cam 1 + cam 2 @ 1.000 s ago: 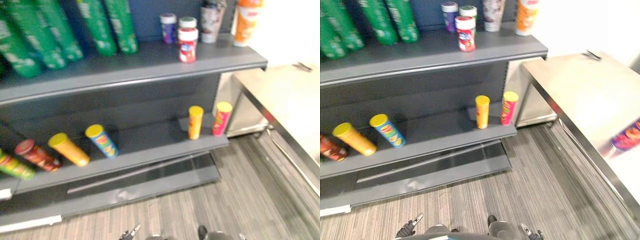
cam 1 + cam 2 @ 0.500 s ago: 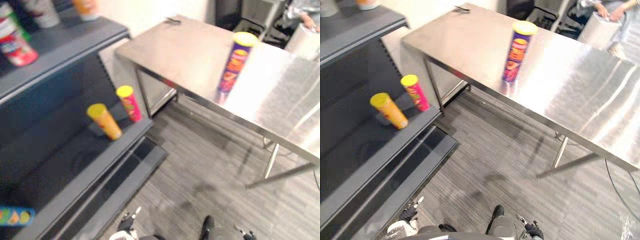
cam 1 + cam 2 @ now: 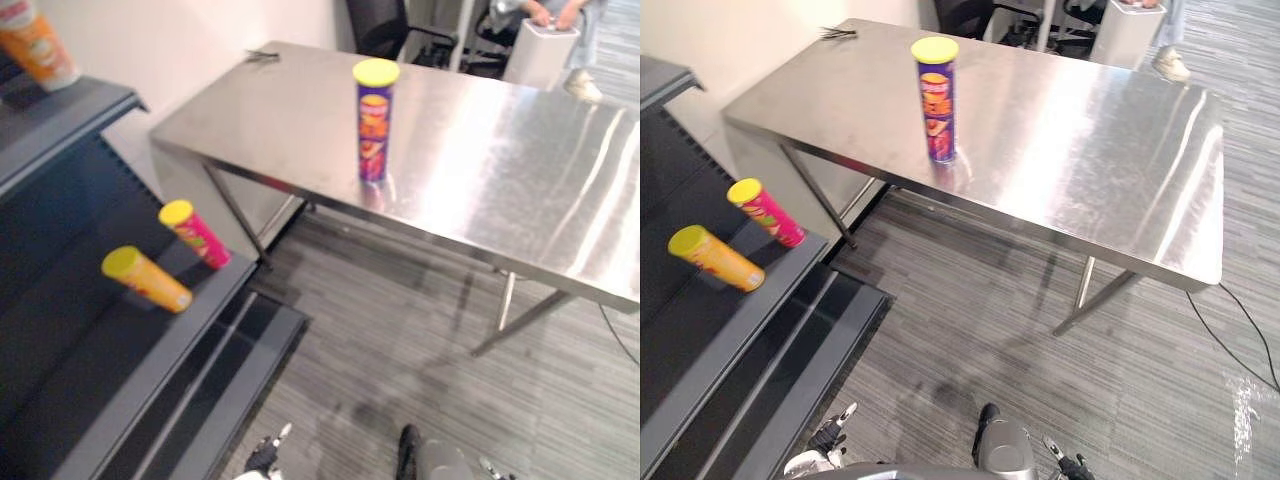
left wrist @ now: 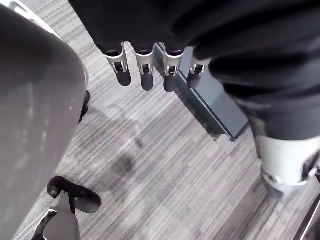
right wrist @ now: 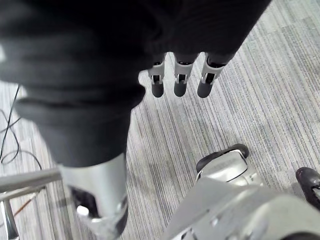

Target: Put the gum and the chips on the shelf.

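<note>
While you look through the left eye view, the chips can (image 3: 372,120) stands on the steel desk (image 3: 500,180), toward the end nearest the shelf (image 3: 110,350). It is purple with a yellow lid and orange-red print. Its long axis is vertical, lid up.

In the right eye view, an orange can (image 3: 716,258) and a pink can (image 3: 766,213) sit just beside each other on the shelf.

In your left wrist view, the left hand (image 4: 145,67) hangs over the floor (image 4: 150,165), fingers straight, empty.

In your right wrist view, the right hand (image 5: 179,77) is likewise straight-fingered, holding nothing.
</note>
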Tool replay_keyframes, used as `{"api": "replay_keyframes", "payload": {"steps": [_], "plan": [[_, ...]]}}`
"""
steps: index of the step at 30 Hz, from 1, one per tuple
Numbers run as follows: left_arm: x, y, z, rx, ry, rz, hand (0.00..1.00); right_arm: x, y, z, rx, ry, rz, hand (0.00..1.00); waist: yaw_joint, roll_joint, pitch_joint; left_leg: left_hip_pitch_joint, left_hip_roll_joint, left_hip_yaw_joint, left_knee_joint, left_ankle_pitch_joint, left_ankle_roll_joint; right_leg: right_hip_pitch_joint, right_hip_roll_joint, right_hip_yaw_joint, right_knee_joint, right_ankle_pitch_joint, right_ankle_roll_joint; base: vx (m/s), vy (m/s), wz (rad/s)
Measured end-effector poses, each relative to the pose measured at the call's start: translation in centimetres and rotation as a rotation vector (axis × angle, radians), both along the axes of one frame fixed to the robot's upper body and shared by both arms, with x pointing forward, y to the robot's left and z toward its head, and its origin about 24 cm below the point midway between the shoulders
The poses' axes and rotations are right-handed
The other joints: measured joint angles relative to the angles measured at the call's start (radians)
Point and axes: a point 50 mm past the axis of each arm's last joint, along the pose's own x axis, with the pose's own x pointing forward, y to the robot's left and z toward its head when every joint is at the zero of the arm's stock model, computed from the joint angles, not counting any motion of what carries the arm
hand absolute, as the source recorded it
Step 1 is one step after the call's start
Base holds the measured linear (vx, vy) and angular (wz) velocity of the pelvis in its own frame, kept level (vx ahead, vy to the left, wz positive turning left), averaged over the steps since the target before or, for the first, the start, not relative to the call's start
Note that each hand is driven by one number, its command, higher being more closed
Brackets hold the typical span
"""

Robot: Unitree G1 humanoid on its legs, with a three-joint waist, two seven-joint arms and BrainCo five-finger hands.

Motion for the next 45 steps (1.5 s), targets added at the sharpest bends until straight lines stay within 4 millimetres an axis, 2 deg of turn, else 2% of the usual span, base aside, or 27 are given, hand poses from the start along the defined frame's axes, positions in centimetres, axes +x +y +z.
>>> {"api": "replay_keyframes", "payload": {"steps": [1,2,3,4,5,6,7,9,10,13,15,17,18,19,21,24,27,31,34,36,39,43,45], "plan": [[0.0,0.1,0.0,-0.002,-0.003,0.016,0.0,-0.2,0.0,0.0,-0.001,0.004,-0.004,0.0,0.002,-0.002,0.001,0.006,0.032,-0.004,0.056,0.004,0.006,-0.001,0.01,0.014,0.02,-0.012,-0.004,0.09,-0.166,-0.74],[-0.2,0.0,0.0,-0.013,-0.009,0.056,0.0,-0.3,-0.2,0.0,-0.002,-0.002,-0.027,0.0,0.004,-0.004,0.003,0.007,0.089,-0.057,0.162,0.022,0.08,0.0,0.037,0.053,0.051,-0.033,-0.023,0.1,-0.223,-1.06],[-0.7,0.2,0.0,-0.013,-0.021,0.101,0.0,-0.3,-0.4,0.1,-0.008,-0.012,-0.041,0.0,0.005,-0.005,0.005,-0.036,0.123,-0.215,0.257,0.072,0.16,0.018,0.069,0.107,0.053,-0.046,-0.044,0.12,-0.218,-1.17],[-0.7,0.2,0.1,-0.02,-0.03,0.12,0.0,-0.4,-0.5,0.1,-0.011,-0.013,-0.045,0.0,0.007,-0.01,0.007,-0.078,0.126,-0.32,0.299,0.082,0.159,0.026,0.086,0.132,0.046,-0.051,-0.053,0.16,-0.157,-1.25],[-0.6,0.2,0.1,-0.028,-0.041,0.127,0.0,-0.2,-0.8,0.3,-0.018,-0.024,-0.055,0.0,0.003,0.0,0.004,-0.136,0.084,-0.478,0.342,0.024,0.099,0.035,0.107,0.179,0.04,-0.054,-0.063,0.15,-0.072,-0.98],[-0.5,0.1,0.1,-0.03,-0.041,0.126,0.0,-0.3,-1.2,0.4,-0.027,-0.026,-0.068,0.0,0.003,0.002,0.005,-0.156,0.061,-0.531,0.345,0.004,0.088,0.045,0.117,0.2,0.032,-0.053,-0.066,0.17,-0.066,-1.07],[-0.6,0.0,0.1,-0.033,-0.042,0.124,0.0,-0.7,-1.5,0.4,-0.03,-0.018,-0.081,0.0,0.005,0.002,0.005,-0.169,0.03,-0.564,0.333,-0.015,0.084,0.07,0.128,0.227,0.011,-0.047,-0.073,0.21,-0.056,-1.04],[-0.6,0.0,0.2,-0.03,-0.062,0.135,0.0,-1.8,-1.9,0.4,-0.039,-0.004,-0.116,0.0,0.007,-0.002,0.005,-0.214,0.012,-0.571,0.265,-0.023,0.082,0.125,0.154,0.291,-0.031,-0.042,-0.058,0.21,-0.036,-0.94],[-0.5,0.0,0.3,-0.03,-0.069,0.143,0.0,-1.8,-1.9,0.5,-0.041,-0.007,-0.115,0.0,0.007,-0.001,0.005,-0.226,0.01,-0.582,0.248,-0.022,0.08,0.132,0.158,0.301,-0.038,-0.043,-0.054,0.22,0.062,-0.79],[-0.1,0.1,0.6,-0.029,-0.1,0.167,0.0,-1.1,-2.5,0.9,-0.07,-0.043,-0.105,0.0,0.014,-0.005,0.001,-0.303,-0.022,-0.697,0.053,-0.006,0.06,0.141,0.165,0.395,-0.04,-0.04,-0.046,0.24,0.124,-0.96],[0.1,0.1,0.6,-0.032,-0.109,0.167,0.0,-0.6,-2.6,1.0,-0.075,-0.062,-0.099,0.0,0.028,-0.006,0.001,-0.304,-0.035,-0.731,-0.041,0.004,0.051,0.153,0.162,0.438,-0.028,-0.048,-0.028,0.27,0.224,-0.78],[0.2,-0.1,0.6,-0.041,-0.114,0.184,0.0,-0.1,-1.8,1.0,-0.063,-0.082,-0.088,0.0,0.037,-0.006,-0.001,-0.29,-0.067,-0.781,-0.148,0.063,0.052,0.163,0.155,0.467,-0.004,-0.074,0.018,0.25,0.308,-0.64],[0.1,-0.1,0.6,-0.045,-0.113,0.195,0.0,0.1,-1.6,1.0,-0.059,-0.089,-0.084,0.0,0.04,-0.006,-0.002,-0.283,-0.075,-0.79,-0.172,0.099,0.052,0.164,0.155,0.475,0.004,-0.081,0.03,0.18,0.333,-0.69],[0.1,0.0,0.6,-0.042,-0.113,0.202,0.0,0.3,-0.7,0.8,-0.035,-0.095,-0.072,0.0,0.055,-0.018,-0.011,-0.259,-0.095,-0.789,-0.169,0.126,-0.003,0.162,0.135,0.497,0.019,-0.092,0.049,0.15,0.334,-0.58],[-0.1,0.7,0.7,-0.02,-0.109,0.194,0.0,-0.2,1.6,0.3,0.029,-0.086,-0.073,0.0,0.059,-0.06,-0.045,-0.258,-0.128,-0.751,-0.155,0.085,0.007,0.154,0.089,0.507,0.003,-0.082,0.072,0.14,0.342,-0.45],[-0.6,1.2,0.6,-0.004,-0.094,0.195,0.0,-0.2,2.7,0.1,0.063,-0.088,-0.069,0.0,0.06,-0.073,-0.081,-0.259,-0.156,-0.7,-0.126,0.036,0.024,0.154,0.04,0.511,-0.036,-0.057,0.104,0.08,0.266,-0.36],[-1.0,0.6,0.3,-0.01,-0.064,0.17,0.0,-0.3,2.4,0.1,0.055,-0.086,-0.068,0.0,0.058,-0.056,-0.108,-0.246,-0.177,-0.672,-0.142,0.025,0.035,0.156,0.018,0.511,-0.076,-0.004,0.107,0.01,0.19,-0.26],[-1.5,0.0,0.0,-0.021,-0.034,0.157,0.0,-0.4,2.3,0.1,0.052,-0.082,-0.07,0.0,0.06,-0.035,-0.125,-0.234,-0.207,-0.656,-0.19,0.04,0.051,0.156,-0.004,0.504,-0.127,0.04,0.118,-0.04,0.104,-0.11],[-1.5,-0.1,-0.1,-0.011,-0.023,0.136,0.0,-1.1,2.0,-0.1,0.052,-0.059,-0.102,0.0,0.06,-0.037,-0.141,-0.234,-0.26,-0.682,-0.29,0.101,0.066,0.165,-0.038,0.455,-0.189,0.062,0.122,-0.08,0.017,0.33],[-1.3,-0.2,0.0,-0.003,-0.023,0.102,0.0,-2.0,1.7,-0.3,0.058,-0.027,-0.142,0.0,0.06,-0.044,-0.152,-0.23,-0.307,-0.726,-0.403,0.177,0.076,0.174,-0.06,0.4,-0.233,0.067,0.124,-0.1,-0.013,0.62],[-1.3,0.0,-0.1,0.014,-0.007,0.063,0.0,-1.9,1.0,-0.3,0.054,-0.03,-0.198,0.0,0.059,-0.041,-0.147,-0.217,-0.348,-0.779,-0.54,0.273,0.074,0.185,-0.068,0.341,-0.287,0.067,0.127,-0.1,-0.01,0.52],[-2.0,0.1,-0.3,0.026,0.022,0.04,0.0,-2.1,-0.8,0.0,0.015,-0.027,-0.25,0.0,0.065,-0.044,-0.137,-0.212,-0.356,-0.817,-0.54,0.284,0.08,0.21,-0.063,0.314,-0.301,0.061,0.117,-0.09,0.017,0.24],[-2.3,0.3,-0.3,0.029,0.03,0.042,0.0,-1.6,-1.9,0.3,-0.01,-0.042,-0.281,0.0,0.073,-0.044,-0.135,-0.218,-0.361,-0.829,-0.541,0.284,0.082,0.209,-0.064,0.311,-0.303,0.061,0.117,-0.05,0.034,0.09]]}}
